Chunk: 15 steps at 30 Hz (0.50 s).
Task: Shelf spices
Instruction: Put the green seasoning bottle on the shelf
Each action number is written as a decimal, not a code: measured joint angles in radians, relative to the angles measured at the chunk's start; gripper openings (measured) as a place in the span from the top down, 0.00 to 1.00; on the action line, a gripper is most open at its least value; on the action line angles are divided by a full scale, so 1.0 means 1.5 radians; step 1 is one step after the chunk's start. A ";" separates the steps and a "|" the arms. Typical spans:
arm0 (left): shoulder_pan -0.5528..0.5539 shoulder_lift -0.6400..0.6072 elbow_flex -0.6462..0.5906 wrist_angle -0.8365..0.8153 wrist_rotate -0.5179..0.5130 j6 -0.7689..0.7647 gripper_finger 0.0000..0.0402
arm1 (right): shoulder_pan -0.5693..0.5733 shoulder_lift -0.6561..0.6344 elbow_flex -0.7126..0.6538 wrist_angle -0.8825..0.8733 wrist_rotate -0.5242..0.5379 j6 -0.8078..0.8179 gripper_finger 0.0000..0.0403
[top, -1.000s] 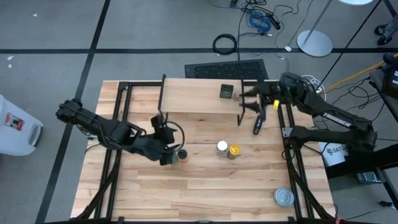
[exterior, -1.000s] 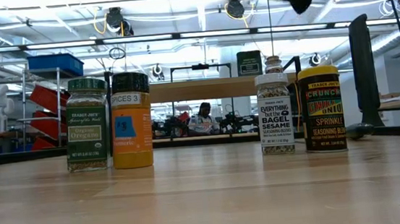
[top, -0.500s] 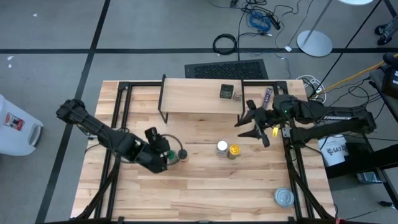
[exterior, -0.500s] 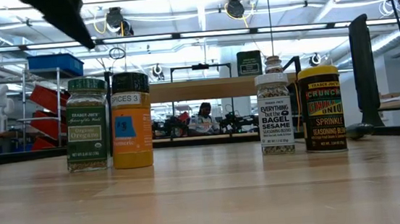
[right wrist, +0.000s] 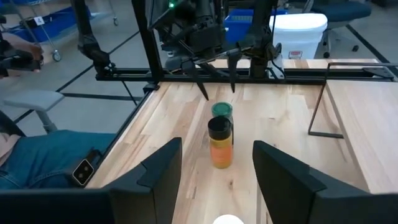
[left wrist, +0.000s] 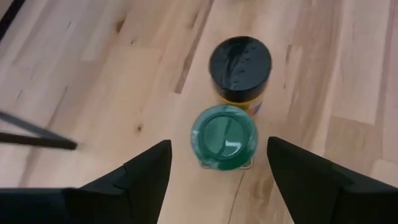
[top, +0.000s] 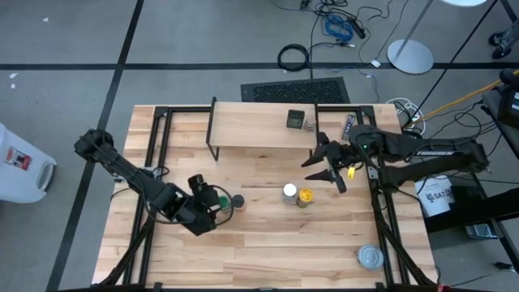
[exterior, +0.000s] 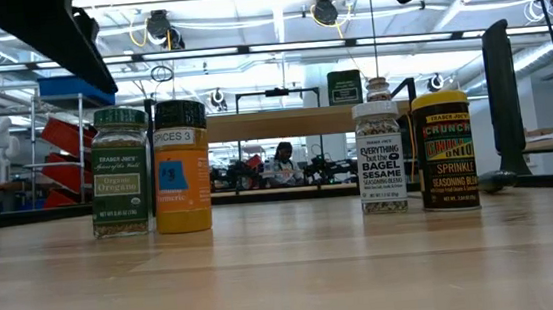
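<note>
- Shifted since a second ago: left gripper (top: 217, 209) lowered over the table's (top: 268, 259) middle left, now poised directly above the green-lidded jar (left wrist: 223, 135); fingers (left wrist: 144, 177) spread wide on either side of it, gripping nothing.
- Swung in: right gripper (top: 327, 168) come off the shelf's right end toward the table's middle, fingers (right wrist: 278, 171) apart and empty, aimed across the table at the far pair of jars.
- Unmoved over the same second: all four jars on the table.
- Nearest the front edge, right corner: flat silver tin (top: 370, 257), alone, with bare wood all round.
- Mid-table, left of centre: green-lidded jar upright, orange jar (left wrist: 240, 71) with black lid just beside it, touching or nearly so.
- Mid-table, right of centre: white-lidded jar (top: 289, 192) and yellow-lidded jar (top: 306, 196) side by side, well apart from the left pair, open wood between.
- Toward the back edge: shelf (top: 251, 126), its plank top bare along the left and middle.
- On the shelf's right end: dark square tin (top: 295, 119) with a small clear jar (top: 309, 125) just beside it.
- Left arm stretched low from the table's left edge, wrist bent down; right arm reaching level from the right edge.
</note>
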 joint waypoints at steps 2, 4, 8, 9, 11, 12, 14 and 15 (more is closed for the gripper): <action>0.000 0.000 -0.013 0.035 0.001 0.021 0.32 | 0.000 0.007 0.000 0.004 0.000 0.000 0.54; 0.000 0.000 -0.028 0.072 0.001 0.033 0.32 | 0.000 0.013 0.000 0.005 0.000 0.000 0.54; 0.001 0.001 -0.042 0.079 0.001 0.038 0.32 | 0.000 0.022 0.000 0.006 -0.001 -0.001 0.54; 0.001 0.001 -0.043 0.081 0.001 0.038 0.32 | 0.000 0.024 0.000 0.009 -0.001 -0.001 0.54; 0.001 0.001 -0.043 0.081 0.000 0.038 0.32 | 0.000 0.026 0.000 0.014 -0.002 0.000 0.54; 0.001 0.001 -0.043 0.081 -0.001 0.038 0.32 | 0.000 0.028 0.000 0.019 -0.002 0.000 0.54; 0.001 0.002 -0.043 0.081 -0.004 0.038 0.32 | 0.000 0.030 0.000 0.023 -0.002 0.000 0.54; 0.001 0.004 -0.043 0.082 -0.008 0.038 0.32 | 0.000 0.031 0.000 0.024 -0.002 0.000 0.54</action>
